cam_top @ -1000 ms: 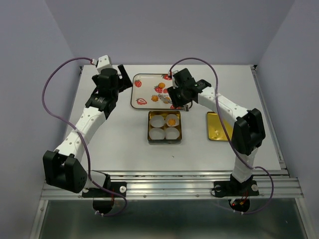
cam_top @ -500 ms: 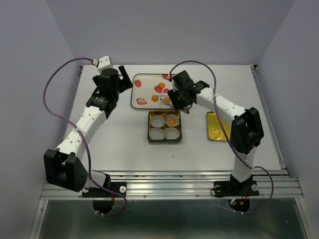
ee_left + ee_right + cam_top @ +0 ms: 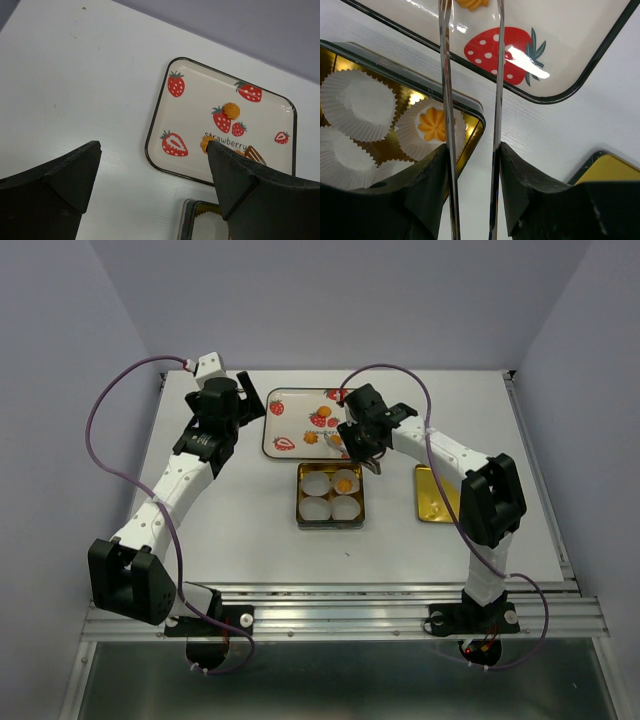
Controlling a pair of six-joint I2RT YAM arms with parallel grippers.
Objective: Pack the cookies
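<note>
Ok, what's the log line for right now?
right gripper: holding tongs over tray | left gripper: open | tin: one cookie in cup

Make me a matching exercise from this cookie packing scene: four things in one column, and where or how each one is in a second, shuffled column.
Things:
1. strawberry tray
2. gold tin
3. gold lid
4. left gripper

Descriptions:
A. open, holding nothing
B. lying flat, right of the tin
C. at the far side, loose cookies on it
D. four paper cups inside, one with a cookie

Pairs: 1-C, 2-D, 3-B, 4-A
</note>
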